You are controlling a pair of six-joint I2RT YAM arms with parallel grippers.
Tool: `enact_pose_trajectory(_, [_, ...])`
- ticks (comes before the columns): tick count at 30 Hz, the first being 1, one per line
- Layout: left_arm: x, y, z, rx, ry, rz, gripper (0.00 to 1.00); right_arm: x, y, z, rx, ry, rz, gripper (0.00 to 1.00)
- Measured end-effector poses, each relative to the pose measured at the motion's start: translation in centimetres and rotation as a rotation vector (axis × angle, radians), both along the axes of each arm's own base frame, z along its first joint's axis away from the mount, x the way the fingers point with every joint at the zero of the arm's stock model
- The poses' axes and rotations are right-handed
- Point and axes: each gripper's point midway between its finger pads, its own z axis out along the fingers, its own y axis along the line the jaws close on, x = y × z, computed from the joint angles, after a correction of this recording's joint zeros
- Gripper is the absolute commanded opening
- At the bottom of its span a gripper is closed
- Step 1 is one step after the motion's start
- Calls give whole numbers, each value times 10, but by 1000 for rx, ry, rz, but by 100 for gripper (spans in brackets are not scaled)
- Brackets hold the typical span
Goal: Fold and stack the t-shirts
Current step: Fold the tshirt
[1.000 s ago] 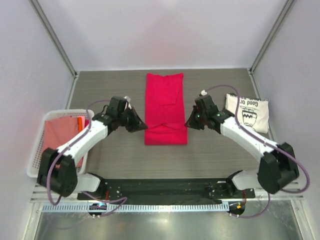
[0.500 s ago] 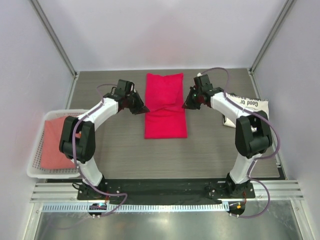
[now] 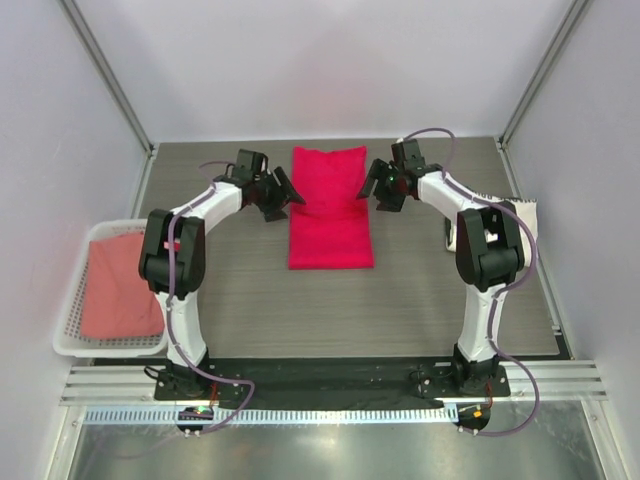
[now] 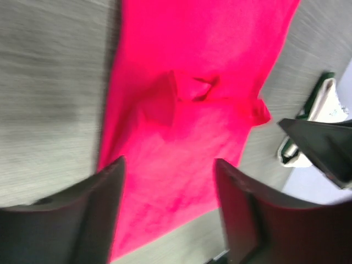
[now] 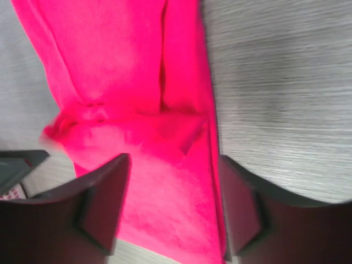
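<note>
The pink tee lies folded on the counter, in the upper centre of the top view. The left claw and right claw are at its two sides, both spread wide and holding nothing. The cream tee lies at the right, partly hidden by the arm.

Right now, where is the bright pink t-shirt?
In the top view the pink t-shirt lies folded at the middle of the table, toward its far edge, between the left gripper and the right gripper, both open.
</note>
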Motion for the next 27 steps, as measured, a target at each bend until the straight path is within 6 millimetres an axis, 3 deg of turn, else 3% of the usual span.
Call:
enact_pose_trajectory(4, [1,5,-7,-6,8,16,83,4,-5,2,7,-37,-16,80])
enact_pose_trajectory(6, [-4,8,-10,-3,-1,13,82,-9,-9,1,7,-42,-17,77])
enact_pose_trajectory(10, [-51,19,-15,22,27,6,80,-55,-19,10,15,-46,-5,63])
enact_pose_trajectory(14, [-100,17,-8,26,15,-33,72,-93,-18,20,67,-55,39,52])
enact_pose_trajectory(15, [-112,15,-7,24,13,-44,63,-99,-16,18,81,-48,50,50])
enact_pose_trajectory(18, [-137,9,-15,19,16,-73,52,-121,-12,-3,114,15,80,49])
enact_pose_trajectory(22, [-156,14,-37,39,63,-79,58,-151,-12,-32,123,116,94,57])
enact_pose_trajectory(27, [-156,15,-42,44,64,-73,60,-163,-12,-45,132,150,104,56])
